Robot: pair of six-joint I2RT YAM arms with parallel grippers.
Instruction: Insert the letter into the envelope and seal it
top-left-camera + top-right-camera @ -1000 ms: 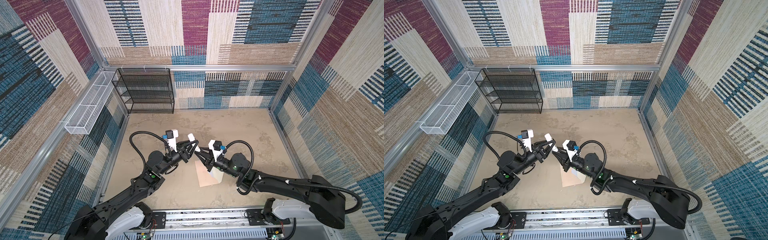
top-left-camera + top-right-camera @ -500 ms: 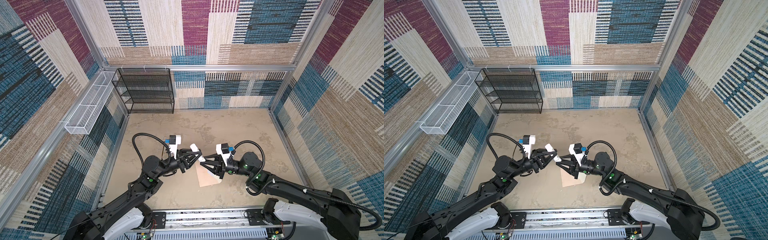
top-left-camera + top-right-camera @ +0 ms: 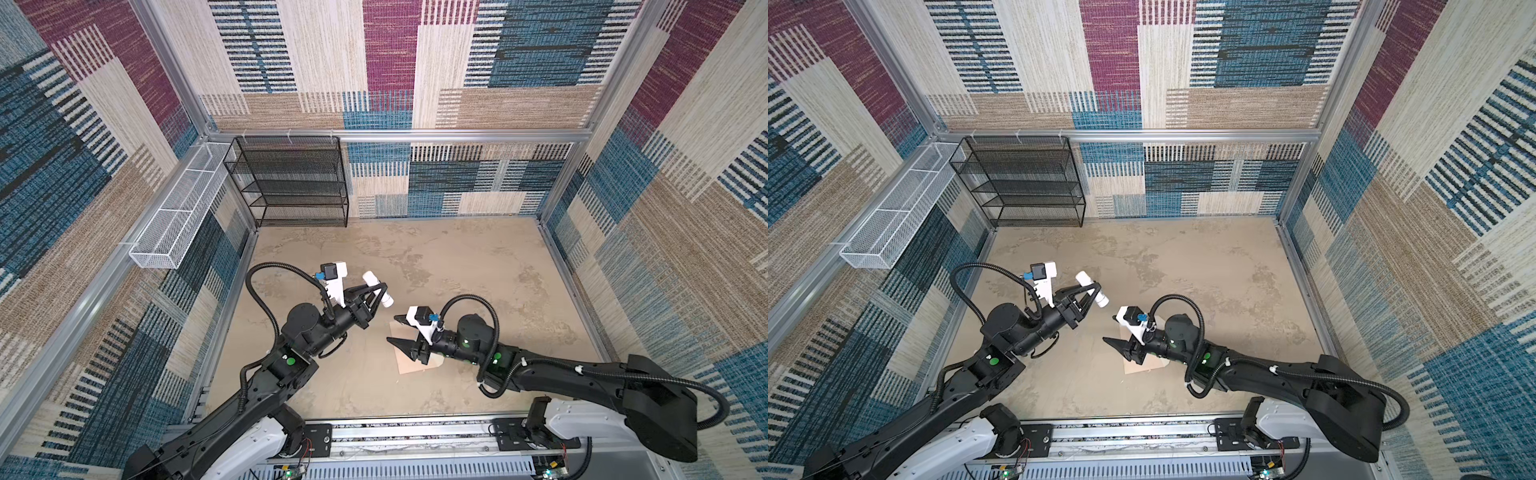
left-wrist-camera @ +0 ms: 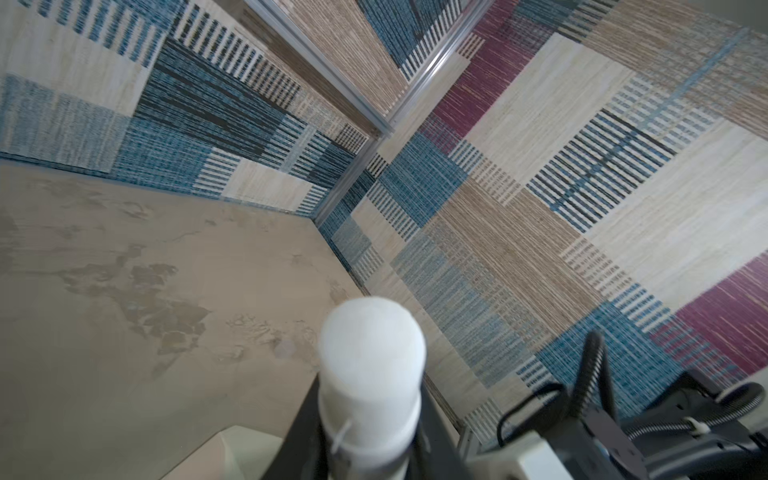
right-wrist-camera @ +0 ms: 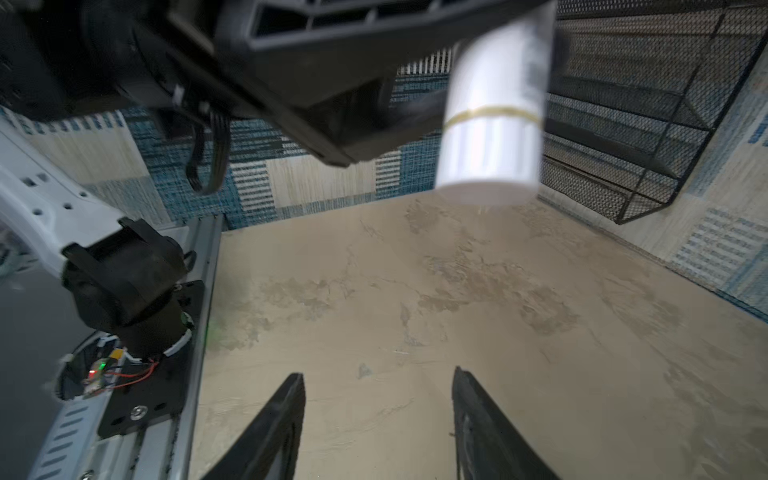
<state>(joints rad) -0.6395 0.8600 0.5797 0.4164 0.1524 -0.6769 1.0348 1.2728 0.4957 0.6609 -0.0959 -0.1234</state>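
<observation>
My left gripper [image 3: 379, 293] [image 3: 1094, 291] is raised above the table's left-middle, shut on a small white cylindrical tube [image 3: 369, 277] [image 3: 1084, 277]. The tube [image 4: 372, 374] fills the left wrist view between the fingers. The peach envelope [image 3: 409, 365] [image 3: 1138, 368] lies flat on the table, mostly covered by my right arm. My right gripper [image 3: 392, 329] [image 3: 1109, 329] hovers over its left edge, open and empty. In the right wrist view the right gripper [image 5: 378, 415] has only bare table between its fingers, with the tube [image 5: 490, 124] ahead and above. The letter is hidden.
A black wire shelf [image 3: 291, 183] stands against the back wall on the left. A white wire basket [image 3: 174, 224] hangs on the left wall. Patterned walls enclose the tan table [image 3: 478, 270] on three sides.
My right gripper has opened, left the tube's end and moved down and toward the front, over the envelope. The left gripper has kept the tube and swung it slightly back and left.
</observation>
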